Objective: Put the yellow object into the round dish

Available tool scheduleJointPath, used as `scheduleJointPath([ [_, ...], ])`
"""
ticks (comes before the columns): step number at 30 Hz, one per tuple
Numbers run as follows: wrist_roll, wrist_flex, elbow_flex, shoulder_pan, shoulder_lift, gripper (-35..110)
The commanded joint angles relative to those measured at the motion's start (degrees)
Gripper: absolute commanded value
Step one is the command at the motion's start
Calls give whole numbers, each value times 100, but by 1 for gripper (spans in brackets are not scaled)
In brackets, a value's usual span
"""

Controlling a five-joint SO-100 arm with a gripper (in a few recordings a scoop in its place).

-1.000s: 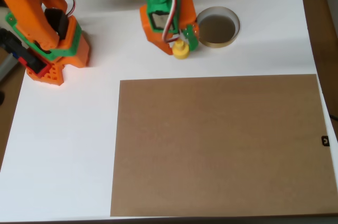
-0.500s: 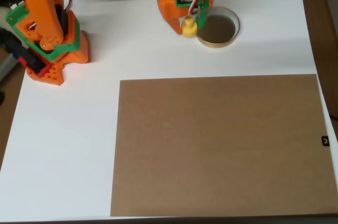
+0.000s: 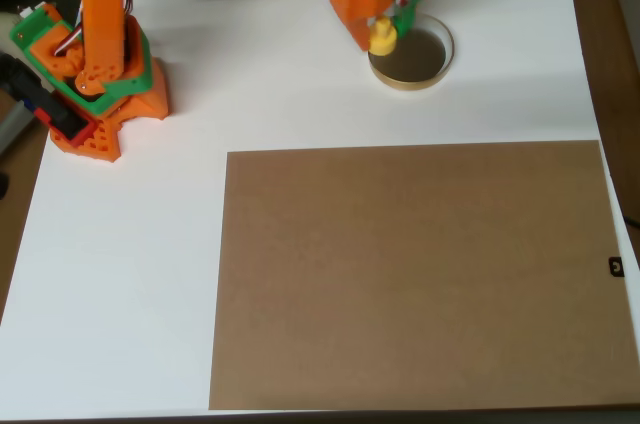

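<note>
no readable text, labels, numbers or signs anywhere in the overhead view

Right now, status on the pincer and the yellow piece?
Pincer shut on small yellow plastic piece. Piece at left rim of shallow round tan-rimmed dish, not released. Nothing in the way.

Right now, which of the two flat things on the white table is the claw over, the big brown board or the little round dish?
The round dish: the claw with the yellow object sits at its left rim, apart from the brown board.
</note>
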Motion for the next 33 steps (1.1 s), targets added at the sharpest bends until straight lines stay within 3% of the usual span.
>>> scheduleJointPath([
  [1,-44,193,-782,-132,-9,0],
  [24,123,756,-2514,-237,-1230,0],
  [33,105,800,-2514,-185,-1257,14],
])
